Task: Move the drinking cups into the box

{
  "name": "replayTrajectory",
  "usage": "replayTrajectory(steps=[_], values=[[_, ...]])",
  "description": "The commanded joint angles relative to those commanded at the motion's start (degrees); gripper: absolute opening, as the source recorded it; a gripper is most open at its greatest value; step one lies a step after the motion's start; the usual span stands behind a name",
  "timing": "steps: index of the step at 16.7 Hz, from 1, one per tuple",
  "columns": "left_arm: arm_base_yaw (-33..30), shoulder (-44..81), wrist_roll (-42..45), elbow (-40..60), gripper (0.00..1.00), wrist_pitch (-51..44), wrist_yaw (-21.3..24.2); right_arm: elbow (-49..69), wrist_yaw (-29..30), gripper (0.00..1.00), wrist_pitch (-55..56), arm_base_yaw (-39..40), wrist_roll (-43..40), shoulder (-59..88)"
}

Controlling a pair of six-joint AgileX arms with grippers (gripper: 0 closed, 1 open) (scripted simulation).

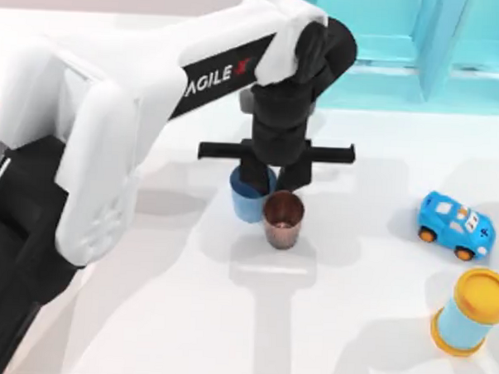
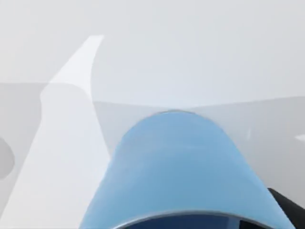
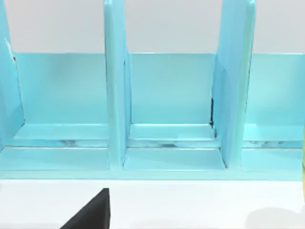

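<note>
White and bulky, the left arm [image 1: 111, 123] reached from the table's left side toward its middle, its left gripper [image 1: 270, 181] hanging straight down over the light blue cup [image 1: 249, 197]. One black finger seemed to dip inside the cup's rim while the other hung close beside it, next to the brown ribbed cup [image 1: 283, 222]; whether they had closed on the blue wall could not be told from where anyone stood. Both cups stood upright on the white table [image 1: 326, 323], touching or nearly so, the brown one nearer the table's front edge. That pairing probably explained the rim-pinch approach, since a side grasp had little room. From the left wrist, the blue cup's wall [image 2: 176, 167] loomed close. A toy car [image 1: 455, 225], a yellow-lidded cylinder [image 1: 472, 313] and the turquoise shelf [image 3: 167, 109] stood off to the right.
</note>
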Motion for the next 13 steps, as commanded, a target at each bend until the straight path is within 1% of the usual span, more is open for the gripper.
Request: replayTrajectory(steps=[6, 9, 13], values=[[0.21, -0.15, 0.24, -0.17, 0.00, -0.20, -0.04, 0.00, 0.00, 1.00, 0.00, 0.00, 0.00, 0.00], [3.31, -3.56, 3.31, -2.19, 0.00, -3.43, -0.10, 0.00, 0.00, 1.00, 0.00, 0.00, 0.00, 0.00], [7.77, -13.51, 7.69, -3.84, 0.00, -7.53, -0.14, 0.00, 0.00, 1.00, 0.00, 0.00, 0.00, 0.00]])
